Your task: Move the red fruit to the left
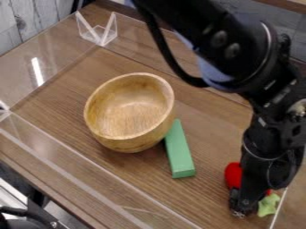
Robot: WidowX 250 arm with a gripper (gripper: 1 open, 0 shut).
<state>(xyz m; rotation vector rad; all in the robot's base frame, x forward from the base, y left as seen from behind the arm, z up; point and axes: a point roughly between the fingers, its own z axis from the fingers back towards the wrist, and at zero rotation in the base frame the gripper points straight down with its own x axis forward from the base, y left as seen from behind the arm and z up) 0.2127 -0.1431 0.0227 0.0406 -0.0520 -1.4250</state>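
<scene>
The red fruit [234,173] lies on the wooden table at the lower right. Only its glossy red left side shows, and a pale green bit that looks like its leafy cap [270,204] pokes out to the right. My gripper [249,204] comes straight down over the fruit on a black arm and hides its middle. The jaws stand open and the fruit rests on the table, not lifted. The fingertips are dark and hard to tell apart.
A wooden bowl [124,138] stands left of centre, with a flat green block [180,149] lying against its right side, between bowl and fruit. A clear plastic stand [96,29] sits at the back left. The table's front edge [72,183] runs diagonally at lower left.
</scene>
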